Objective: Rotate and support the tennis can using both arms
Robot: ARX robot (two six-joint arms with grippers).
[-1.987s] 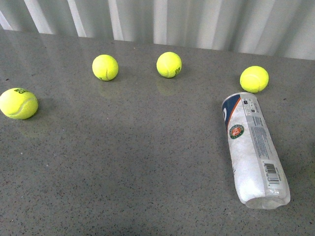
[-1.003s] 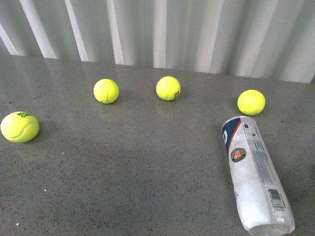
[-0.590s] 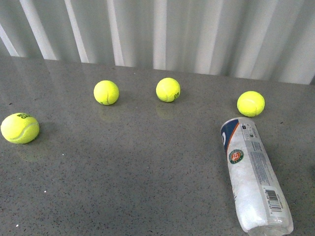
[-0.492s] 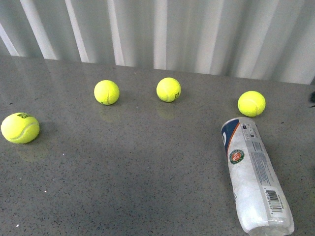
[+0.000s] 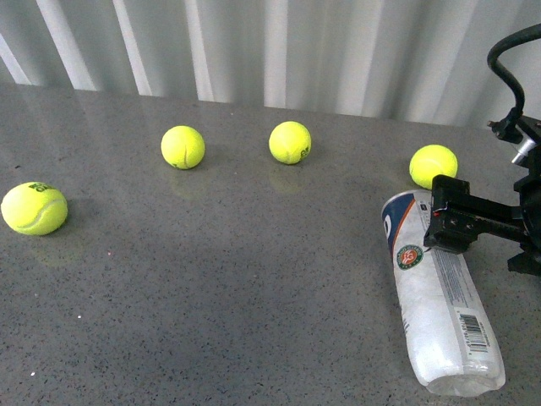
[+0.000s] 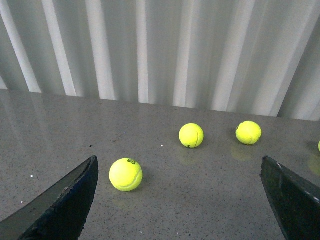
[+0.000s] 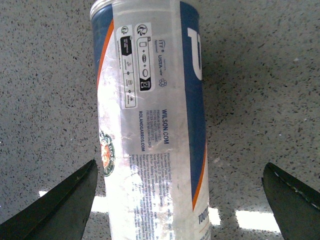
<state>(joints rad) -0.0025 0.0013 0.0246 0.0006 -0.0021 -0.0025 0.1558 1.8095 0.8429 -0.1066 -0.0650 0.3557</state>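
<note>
The tennis can [image 5: 439, 292] lies on its side at the right of the grey table, one end towards the wall, barcode near the front end. My right gripper [image 5: 441, 222] reaches in from the right and hovers over the can's far, navy-labelled end, jaws open. In the right wrist view the can [image 7: 150, 125] fills the space between the two spread fingertips [image 7: 75, 200], which stay apart from it. My left gripper [image 6: 178, 167] is open and empty above the table; it is out of the front view.
Several yellow tennis balls sit on the table: one at the left [image 5: 34, 208], two at the back [image 5: 183, 146] [image 5: 290, 141], and one [image 5: 433, 166] just behind the can's far end. A white corrugated wall [image 5: 270, 42] closes the back.
My right arm has come into the front view from the right and now hovers over the can's far end. The can and balls have stayed in place.
</note>
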